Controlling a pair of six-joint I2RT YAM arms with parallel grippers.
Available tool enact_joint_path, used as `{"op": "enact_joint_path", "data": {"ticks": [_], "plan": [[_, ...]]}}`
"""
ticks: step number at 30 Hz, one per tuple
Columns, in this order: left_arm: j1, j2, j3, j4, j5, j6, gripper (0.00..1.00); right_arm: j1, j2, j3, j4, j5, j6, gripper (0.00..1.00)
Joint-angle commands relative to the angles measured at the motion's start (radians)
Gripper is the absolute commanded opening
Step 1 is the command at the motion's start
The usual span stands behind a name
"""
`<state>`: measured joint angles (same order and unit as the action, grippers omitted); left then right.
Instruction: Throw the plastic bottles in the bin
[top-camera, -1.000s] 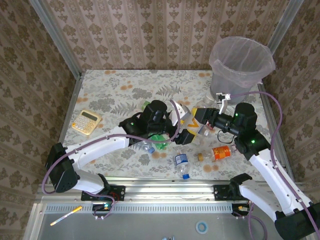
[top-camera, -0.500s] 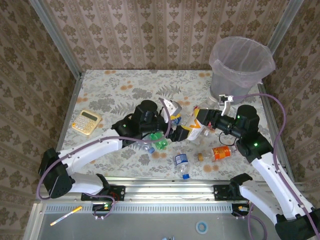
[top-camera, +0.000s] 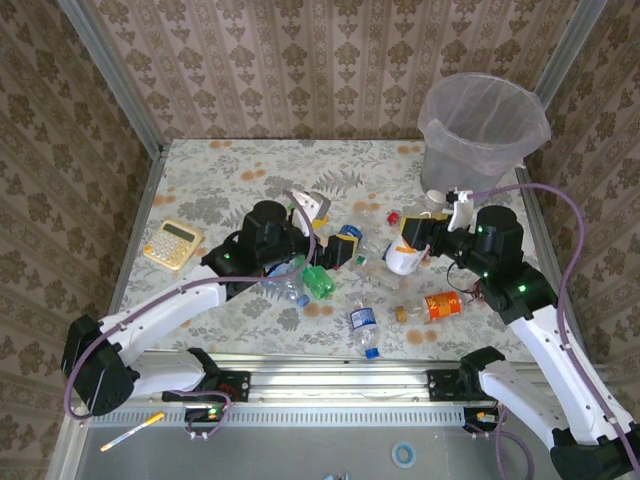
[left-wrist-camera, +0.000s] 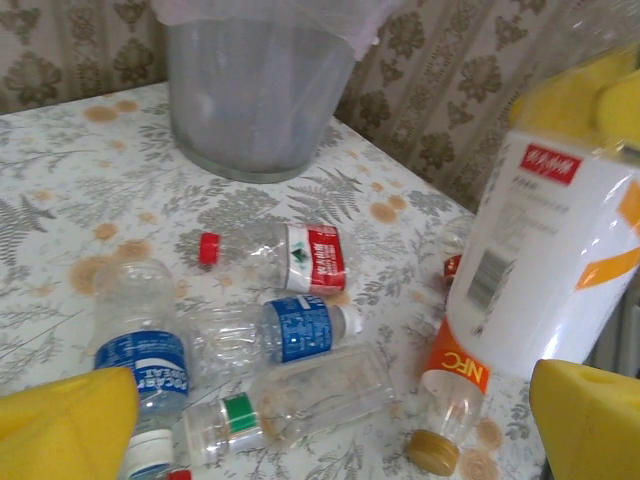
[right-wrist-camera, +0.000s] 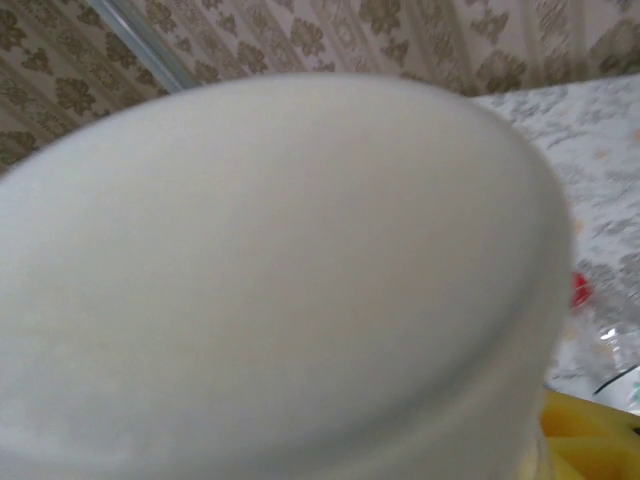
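Two grippers in the top view; state of each? — Chief

Left gripper (top-camera: 335, 225), centre of frame: jaws wide apart, holding nothing, above a scatter of plastic bottles (top-camera: 318, 280) on the table (top-camera: 220, 170). Right gripper (top-camera: 415, 245), right of centre: jaws clamped on a white bottle (top-camera: 402, 260) with orange markings. — Field

Location of the bin? — Chief

Bin (top-camera: 470, 165) stands upper right, at the far corner of the table, lined with a bag. The white bottle is below it in frame, apart from its rim. An orange bottle (top-camera: 440, 305) lies lower right of centre. A yellow calculator (top-camera: 172, 243) lies at left. — Field

Left wrist view? — Chief

Yellow pads (left-wrist-camera: 65, 425) sit at both lower corners, spread wide, nothing gripped between them. The bin is at top centre. On the table mid-frame lie a red-labelled bottle (left-wrist-camera: 300, 257), a blue-labelled bottle (left-wrist-camera: 295, 330) just below it, and a green-banded bottle (left-wrist-camera: 300, 400) lower still. The white bottle is at right, raised off the table, with the orange bottle lying beneath it. — Field

Right wrist view? — Chief

The white bottle's pale rounded surface is close against the lens, blurred. A right pad (right-wrist-camera: 585, 440) shows yellow at the lower right corner, against the bottle. A red cap (right-wrist-camera: 580, 290) shows at the right edge. — Field
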<state>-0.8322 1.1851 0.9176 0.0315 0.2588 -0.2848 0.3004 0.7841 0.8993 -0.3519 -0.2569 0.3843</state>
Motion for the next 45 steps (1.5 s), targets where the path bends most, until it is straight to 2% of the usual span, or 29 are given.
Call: {"op": "enact_joint_path", "data": {"ticks": [1,6,9,12,15,23,30,33,40,45], "plan": [[0.026,-0.044,-0.033,0.024,-0.039,-0.037,1.00,0.006,0.013,0.069,-0.050,0.122,-0.158,0.44],[0.050,-0.064,-0.052,0.018,-0.043,-0.045,1.00,0.006,0.021,0.099,-0.003,0.258,-0.307,0.45],[0.056,-0.065,-0.055,0.015,-0.047,-0.045,1.00,0.006,0.035,0.101,0.125,0.389,-0.425,0.45],[0.061,-0.063,-0.061,0.021,-0.049,-0.045,1.00,-0.004,0.067,0.070,0.343,0.494,-0.531,0.45],[0.066,-0.057,-0.062,0.024,-0.043,-0.049,1.00,-0.039,0.145,0.083,0.563,0.510,-0.588,0.44],[0.080,-0.040,-0.082,0.052,-0.039,-0.056,1.00,-0.139,0.363,0.131,1.046,0.514,-0.571,0.42],[0.102,-0.005,-0.079,0.064,0.002,-0.056,1.00,-0.142,0.519,0.246,1.278,0.505,-0.715,0.44],[0.111,0.009,-0.079,0.075,0.010,-0.063,1.00,-0.150,0.574,0.310,1.286,0.528,-0.746,0.46],[0.123,0.007,-0.069,0.055,0.009,-0.057,1.00,-0.228,0.654,0.375,1.186,0.523,-0.623,0.47],[0.128,0.008,-0.060,0.037,0.015,-0.060,1.00,-0.269,0.741,0.506,0.938,0.561,-0.564,0.50]]}}
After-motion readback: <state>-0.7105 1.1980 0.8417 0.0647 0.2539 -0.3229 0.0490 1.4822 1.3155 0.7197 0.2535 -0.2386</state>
